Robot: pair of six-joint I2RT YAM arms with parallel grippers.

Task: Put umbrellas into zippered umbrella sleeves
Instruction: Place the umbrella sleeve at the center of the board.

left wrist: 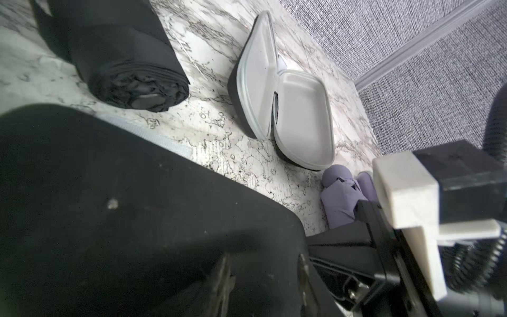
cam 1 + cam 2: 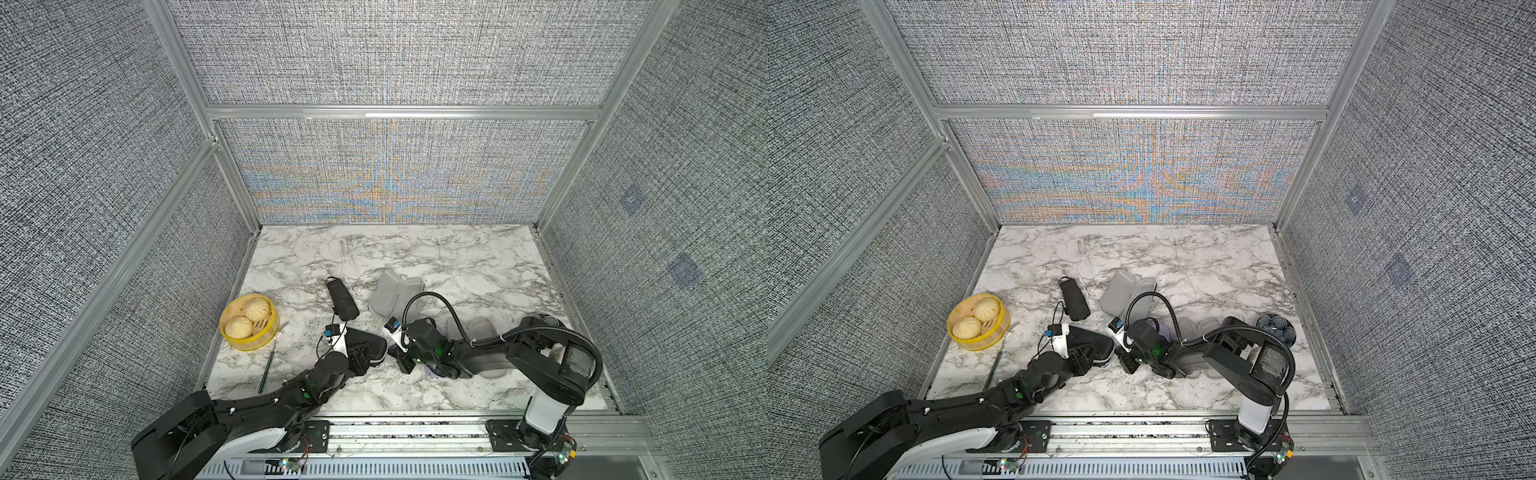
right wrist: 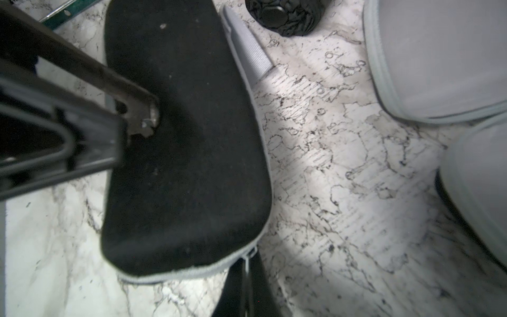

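The closed black sleeve lay front-centre; we judged it stiff and light, best worked by its zip pull, which the right gripper pinched; the left gripper sat atop it, jaw state indeterminate

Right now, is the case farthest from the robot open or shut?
Open: the case shows both grey-lined halves spread apart, with nothing inside them.

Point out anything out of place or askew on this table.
The yellow basket with two buns and the thin green stick beside it have nothing to do with this job. The open grey-lined sleeve sits askew, one half tilted up.
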